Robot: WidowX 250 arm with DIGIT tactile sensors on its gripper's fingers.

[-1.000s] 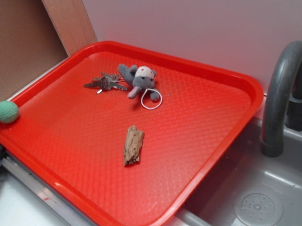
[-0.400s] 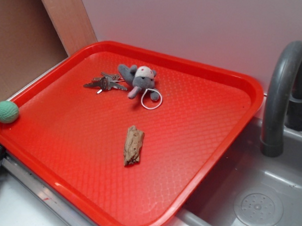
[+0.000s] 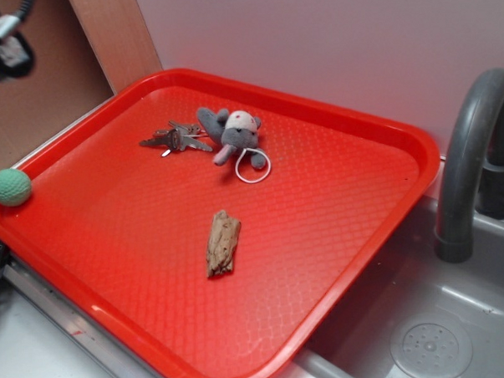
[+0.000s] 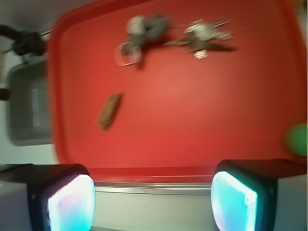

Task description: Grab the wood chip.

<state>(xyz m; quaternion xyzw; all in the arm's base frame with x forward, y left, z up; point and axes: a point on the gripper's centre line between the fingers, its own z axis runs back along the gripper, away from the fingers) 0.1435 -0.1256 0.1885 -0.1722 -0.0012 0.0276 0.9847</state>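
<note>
Low in the wrist view, the tool (image 4: 151, 202) gapes wide, far from the wood chip (image 3: 223, 242). Next: reach over, drop down.

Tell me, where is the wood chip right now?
In the exterior view the wood chip lies alone on the red tray, near its middle, toward the front edge, below the plush toy and keys.

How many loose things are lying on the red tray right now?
4: the wood chip near the tray's middle, the keys and plush toy side by side toward the back, and the green ball at the left rim. Nothing looks hidden.
</note>
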